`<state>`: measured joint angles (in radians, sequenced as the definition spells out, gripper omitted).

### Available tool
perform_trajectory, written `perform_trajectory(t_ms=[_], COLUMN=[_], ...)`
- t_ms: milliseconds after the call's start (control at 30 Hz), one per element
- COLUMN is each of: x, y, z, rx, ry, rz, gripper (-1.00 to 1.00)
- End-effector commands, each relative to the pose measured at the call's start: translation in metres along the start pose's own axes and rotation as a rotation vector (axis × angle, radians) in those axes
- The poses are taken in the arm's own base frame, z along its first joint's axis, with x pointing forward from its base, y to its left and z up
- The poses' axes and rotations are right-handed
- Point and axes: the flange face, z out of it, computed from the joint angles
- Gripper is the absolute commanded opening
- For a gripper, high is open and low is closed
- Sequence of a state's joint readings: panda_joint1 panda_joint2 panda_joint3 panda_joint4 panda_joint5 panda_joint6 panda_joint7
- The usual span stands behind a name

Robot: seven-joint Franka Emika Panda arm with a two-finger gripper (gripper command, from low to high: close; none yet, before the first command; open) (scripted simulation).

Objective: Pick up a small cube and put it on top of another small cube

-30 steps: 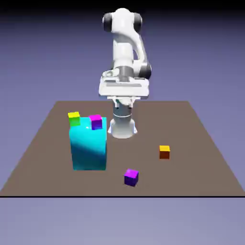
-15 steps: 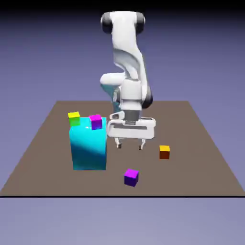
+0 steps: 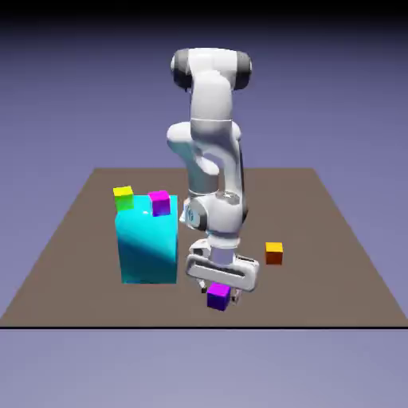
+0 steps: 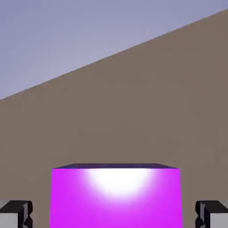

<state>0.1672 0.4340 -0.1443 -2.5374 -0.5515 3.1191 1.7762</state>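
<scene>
Blue-violet backdrop wraps the whole scene, and under it lies the brown table, the biggest thing here. Next in size is the white Franka arm, bent down so that its claw sits low over the table's near part. Well off to the exterior view's left of the claw stands the tall cyan block, with a yellow-green cube and a pink-topped cube up by its top, both clear of the work.

Grasping looks to be the step in hand. The purple cube sits right between the fingertips, still on the table as far as I can judge. In the hand view its bright magenta face fills the space between the two grey tips, with a thin strip of table showing on each side. So the claw is set around the cube and partly drawn in, but whether it already pinches the cube I cannot tell.

Next move, in my judgement: finish the squeeze, lift straight up, then carry toward the orange cube, which lies near the claw, beyond it and to the exterior view's right, and set down squarely on its yellow-orange top.

The purple cube itself is small, sharp-edged, dark purple on the sides and violet-magenta on top, with a glossy highlight
</scene>
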Motion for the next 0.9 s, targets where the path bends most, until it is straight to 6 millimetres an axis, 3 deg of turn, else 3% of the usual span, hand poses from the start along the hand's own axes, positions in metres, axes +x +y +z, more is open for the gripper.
perform_trajectory(t_ms=[0, 167, 233, 400, 600, 733, 867], x=[0.000, 0.002, 0.002, -0.085, -0.172, -0.215, -0.241], y=[-0.001, -0.003, -0.002, 0.002, 0.038, 0.075, 0.111], z=[-0.010, -0.063, -0.070, -0.110, -0.147, -0.161, -0.167], rx=[0.001, 0.000, 0.000, 0.009, -0.004, -0.014, -0.016], ry=[-0.002, -0.002, 0.000, -0.046, -0.054, -0.028, 0.015], rz=[0.002, 0.001, 0.000, 0.038, 0.072, 0.096, 0.125], gripper=[-1.00, -1.00, -1.00, -1.00, -1.00, -1.00, -1.00])
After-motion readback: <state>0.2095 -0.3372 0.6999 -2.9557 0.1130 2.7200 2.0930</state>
